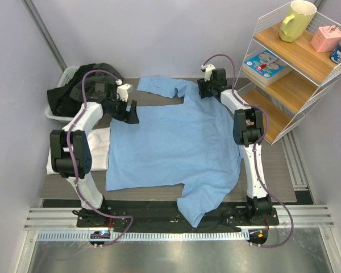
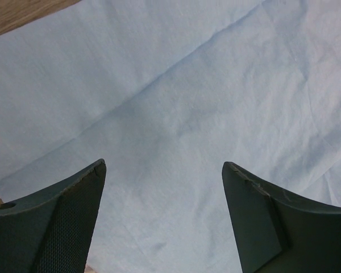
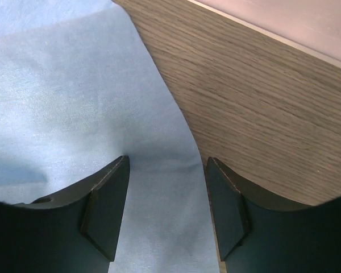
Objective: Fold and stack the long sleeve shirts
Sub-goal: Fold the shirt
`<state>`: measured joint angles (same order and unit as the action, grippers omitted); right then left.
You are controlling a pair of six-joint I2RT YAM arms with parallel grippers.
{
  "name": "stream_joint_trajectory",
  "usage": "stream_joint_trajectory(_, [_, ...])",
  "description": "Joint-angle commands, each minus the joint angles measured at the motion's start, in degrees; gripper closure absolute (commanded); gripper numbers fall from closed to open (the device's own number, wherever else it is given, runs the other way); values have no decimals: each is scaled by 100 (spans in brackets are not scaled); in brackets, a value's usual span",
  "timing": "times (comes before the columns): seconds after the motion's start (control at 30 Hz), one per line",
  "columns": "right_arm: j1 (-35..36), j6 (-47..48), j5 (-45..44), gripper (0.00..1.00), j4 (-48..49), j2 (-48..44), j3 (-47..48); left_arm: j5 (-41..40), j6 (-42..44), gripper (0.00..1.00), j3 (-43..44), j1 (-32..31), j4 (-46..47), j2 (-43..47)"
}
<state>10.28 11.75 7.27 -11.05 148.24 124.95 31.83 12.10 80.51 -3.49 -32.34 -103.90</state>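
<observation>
Across the wooden counter (image 3: 261, 102) the light blue shirt (image 1: 170, 142) lies spread flat, one sleeve trailing over the near edge. The white shirt (image 1: 99, 145) lies just beside it on the left. The left pincer (image 2: 165, 165) hovers spread and the right pincer (image 3: 166, 159), down at the cloth, is closing at the blue shirt's far corners, pinching nothing. Closing too high could miss the cloth, and an uneven lift could skew the fold.
</observation>
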Motion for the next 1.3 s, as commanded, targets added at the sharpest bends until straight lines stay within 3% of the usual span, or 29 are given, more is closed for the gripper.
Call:
stream_joint_trajectory(0.0, [-97, -313, 275, 39, 59, 143, 170, 271, -146, 16, 316, 58, 193, -16])
stream_joint_trajectory(0.1, [-114, -287, 503, 54, -196, 214, 355, 227, -155, 16, 456, 129, 175, -165])
stream_joint_trajectory(0.17, [-123, -243, 583, 81, -231, 205, 329, 166, -146, 16, 745, 217, 18, -315])
stream_joint_trajectory(0.23, [-123, -182, 557, 99, -222, 170, 294, 25, -16, 16, 1044, 278, -132, -630])
stream_joint_trajectory(0.4, [-132, -6, 539, 99, -179, -155, 136, -142, 916, 21, 2676, 296, -1597, -1650])
stream_joint_trajectory(0.47, [-141, -6, 609, 99, -64, -348, 30, -308, 1319, 25, 2943, 296, -1723, -1976])
stream_joint_trajectory(0.8, [-141, 99, 723, 99, -64, -665, -137, -933, 2629, 35, 3560, 243, -1373, -2557])
stream_joint_trajectory(0.93, [-141, 135, 750, 99, -82, -674, -190, -881, 3140, 40, 3375, 234, -976, -2609])
stream_joint_trajectory(1.27, [-141, 223, 820, 99, -82, -736, -278, -714, 3879, 46, 4033, 234, -1161, -3321])
